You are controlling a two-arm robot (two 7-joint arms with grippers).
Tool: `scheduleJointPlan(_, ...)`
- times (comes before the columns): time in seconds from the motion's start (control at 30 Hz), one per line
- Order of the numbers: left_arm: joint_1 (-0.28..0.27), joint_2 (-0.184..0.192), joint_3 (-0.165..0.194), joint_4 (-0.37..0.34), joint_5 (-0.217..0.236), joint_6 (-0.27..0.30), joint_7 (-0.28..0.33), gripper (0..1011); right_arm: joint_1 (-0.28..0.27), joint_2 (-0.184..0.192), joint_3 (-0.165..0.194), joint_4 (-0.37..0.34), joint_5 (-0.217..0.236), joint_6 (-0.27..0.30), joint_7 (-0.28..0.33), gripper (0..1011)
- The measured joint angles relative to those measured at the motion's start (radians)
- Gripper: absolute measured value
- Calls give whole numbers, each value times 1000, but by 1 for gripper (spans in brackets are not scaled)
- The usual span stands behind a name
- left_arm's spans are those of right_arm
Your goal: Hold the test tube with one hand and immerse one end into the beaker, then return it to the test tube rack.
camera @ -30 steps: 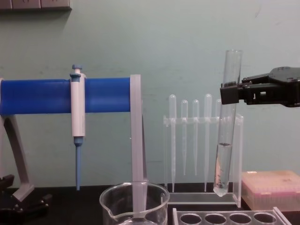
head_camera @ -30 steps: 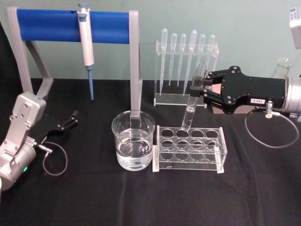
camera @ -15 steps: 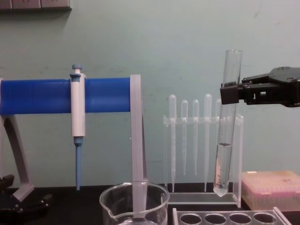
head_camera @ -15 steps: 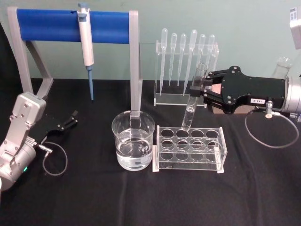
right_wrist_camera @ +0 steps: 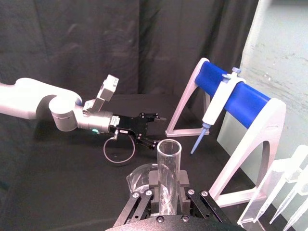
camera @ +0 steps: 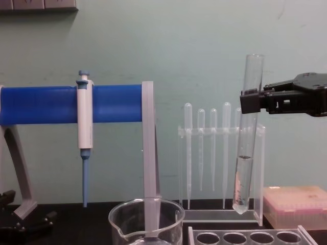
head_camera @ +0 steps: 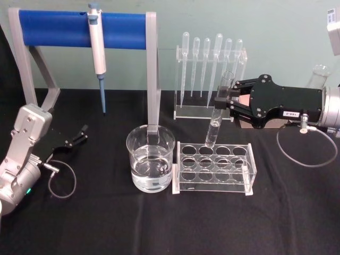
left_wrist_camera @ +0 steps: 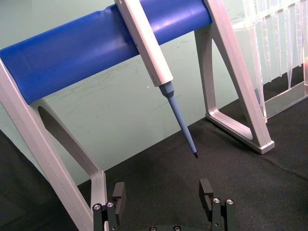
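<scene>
My right gripper is shut on the test tube, gripping it near its upper end. The tube hangs slightly tilted with its round bottom just above the back row of the clear rack, and holds a little liquid. In the chest view the tube hangs from the gripper; in the right wrist view its rim stands between the fingers. The beaker, part full of water, stands left of the rack, apart from the tube. My left gripper rests open near the table's left side.
A blue-bar stand with a hanging pipettor stands behind the beaker. An acrylic stand of plastic pipettes is behind the rack. A pink tip box sits at the right, under my right gripper.
The tube and my right gripper hold the same place. In the chest view my left gripper has not moved.
</scene>
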Motion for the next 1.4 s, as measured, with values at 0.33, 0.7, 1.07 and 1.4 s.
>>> scheduleJointPlan(0.33, 0, 0, 0, 0, 0, 0, 0, 1000, 5, 0, -6, 1, -3, 0, 0, 238)
scheduleJointPlan(0.7, 0, 0, 0, 0, 0, 0, 0, 1000, 66, -26, -35, 17, -19, 5, 12, 238)
scheduleJointPlan(1.07, 0, 0, 0, 0, 0, 0, 0, 1000, 153, -110, -82, 78, -31, 3, 30, 237)
scheduleJointPlan(1.4, 0, 0, 0, 0, 0, 0, 0, 1000, 192, -201, -120, 150, -38, -19, 13, 237)
